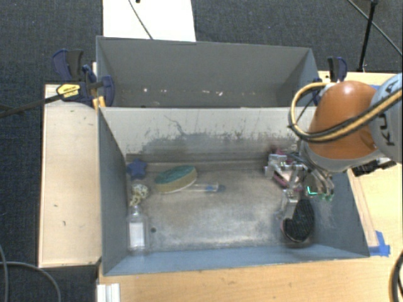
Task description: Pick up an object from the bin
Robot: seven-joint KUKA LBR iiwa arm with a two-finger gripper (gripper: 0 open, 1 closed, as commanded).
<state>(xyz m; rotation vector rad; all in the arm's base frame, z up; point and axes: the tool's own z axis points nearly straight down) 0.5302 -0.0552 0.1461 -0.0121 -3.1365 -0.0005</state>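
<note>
A: What lies nearest?
B: A black oval brush (298,226) in the near right corner of the bin (208,137), and a clear bottle (136,231) near left.
A: And the gripper (293,199)?
B: Just over the brush's far end. Released or clenched, I cannot tell. Farther left lies a teal oval pad (175,178).

One camera looks down into the whole bin (201,121), slightly from one side.

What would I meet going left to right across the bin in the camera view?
Clear bottle → teal oval sponge → clear tube → black hairbrush, under the gripper. Blue bit and gold bit share the bottle's column: omitted.
</note>
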